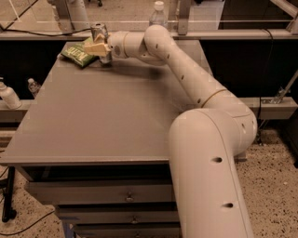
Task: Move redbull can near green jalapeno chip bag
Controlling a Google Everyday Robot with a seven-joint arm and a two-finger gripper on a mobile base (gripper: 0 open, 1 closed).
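Near table's [93, 125] far edge, tool [97, 48] clasps redbull can [99, 31].

I work over a grey table [116, 121], my jaws at its far left corner. Under the table top sit drawers [125, 197] with small knobs. Behind the far edge a clear water bottle [158, 14] stands upright by a metal rail [242, 33]. Off the left side stand a white bottle [8, 96] and a smaller clear bottle [33, 86]. The floor [274, 186] is speckled.
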